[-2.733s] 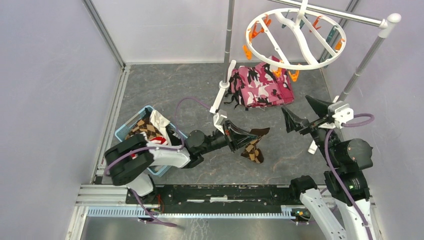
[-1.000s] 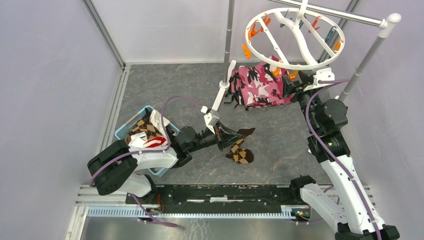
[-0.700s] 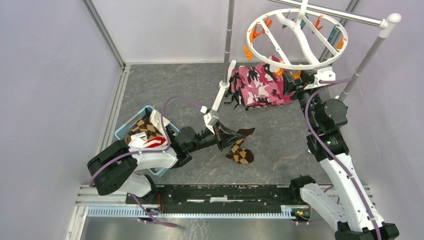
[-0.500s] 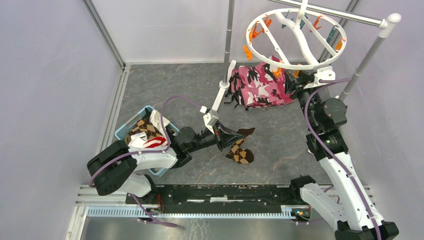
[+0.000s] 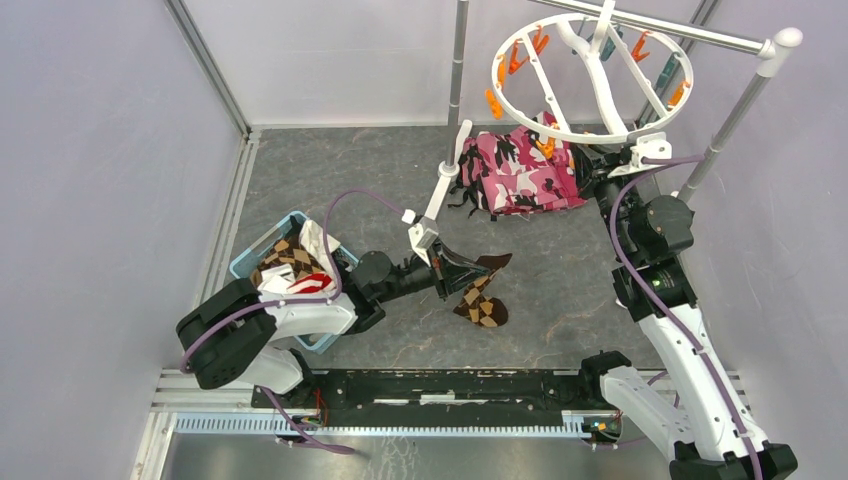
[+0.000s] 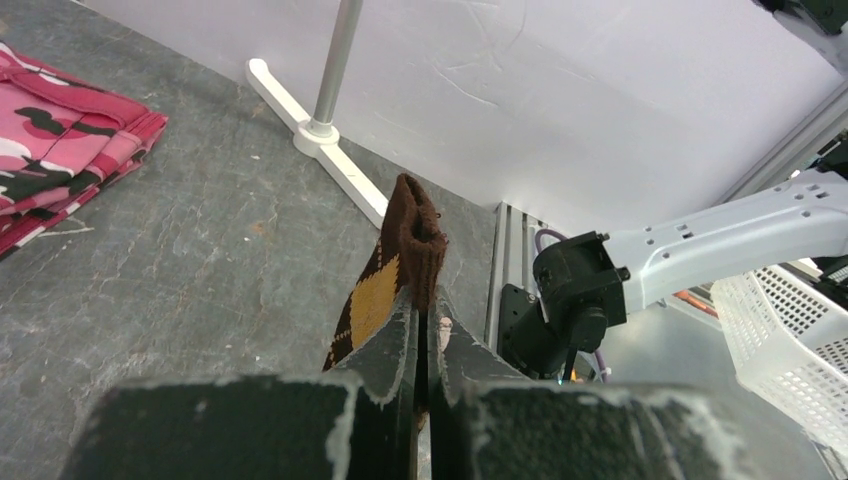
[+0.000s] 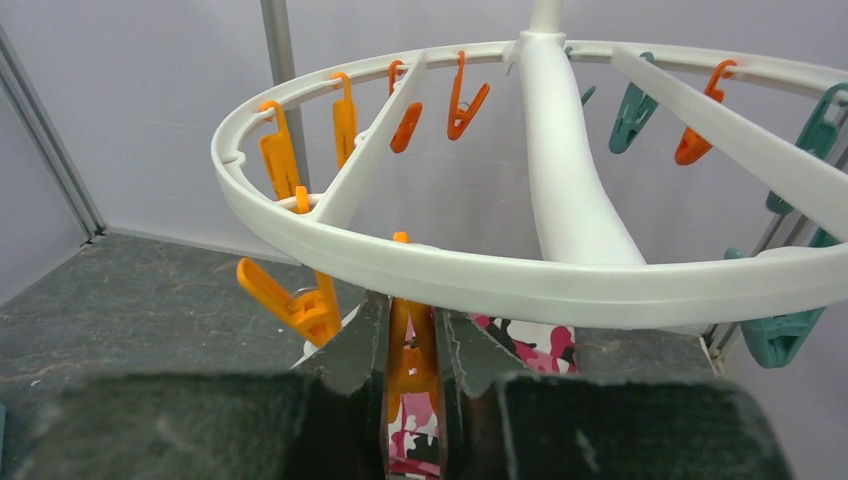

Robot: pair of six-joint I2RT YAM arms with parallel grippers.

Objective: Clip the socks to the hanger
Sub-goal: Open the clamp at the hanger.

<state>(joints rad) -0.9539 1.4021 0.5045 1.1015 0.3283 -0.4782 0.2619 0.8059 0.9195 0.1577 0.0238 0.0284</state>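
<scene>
Pinching a brown-and-tan argyle sock (image 6: 405, 250) near its cuff, your left gripper (image 6: 422, 320) is squeezing its jaws fully together, with the brown cuff sticking out past the fingertips. In the top view that sock (image 5: 482, 300) is drooping from the left gripper (image 5: 468, 272) over the middle of the grey table; you cannot tell whether its toe end is resting on the surface.

Your right gripper (image 7: 412, 310) is reaching up under the near rim of the round white hanger (image 7: 480, 275), and its jaws are pressing on both sides of an orange clothespin (image 7: 408, 370) that is dangling from that rim. From above, the right gripper (image 5: 590, 160) is sitting just below the hanger (image 5: 560, 133), which is hanging from the silver rail (image 5: 690, 35) at the far right, well apart from the sock you are holding.

More socks (image 5: 290, 255) are lying in the blue basket (image 5: 250, 262) beside your left arm's base. A pink camouflage cloth (image 5: 515, 175) is lying folded on the table beneath the hanger.
</scene>
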